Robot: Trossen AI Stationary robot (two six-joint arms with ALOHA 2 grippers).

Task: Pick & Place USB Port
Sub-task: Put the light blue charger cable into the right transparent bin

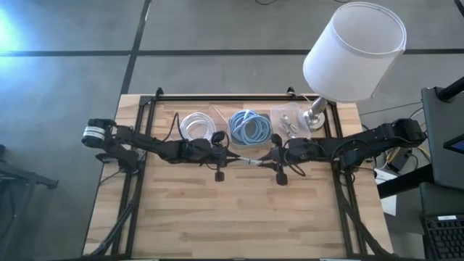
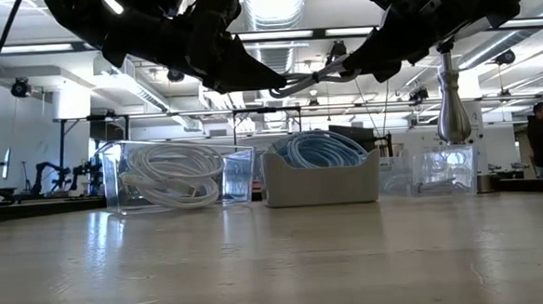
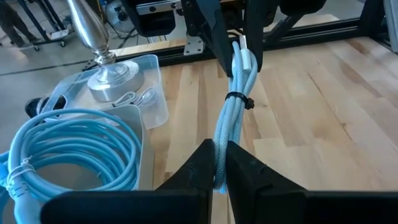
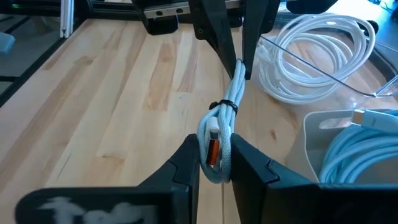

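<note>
From above, my left gripper point(image 1: 226, 157) and right gripper point(image 1: 270, 159) meet over the middle of the table point(image 1: 239, 217), with the bundled USB cable point(image 1: 248, 160) stretched between them, in front of the bin of white cable point(image 1: 196, 127) and the bin of blue cable point(image 1: 248, 127).

From table height, the bundle point(image 2: 309, 75) hangs well clear of the wood, so I judge the pick done and the placing still ahead.

Past my left fingers point(image 3: 200, 165), I am clamped shut on one end of the bundle point(image 3: 233, 106).

Past my right fingers point(image 4: 186, 163), I have the looped end with the orange plug point(image 4: 212, 148) between them, nearly closed on it.

I can read no writing or brand anywhere.
</note>
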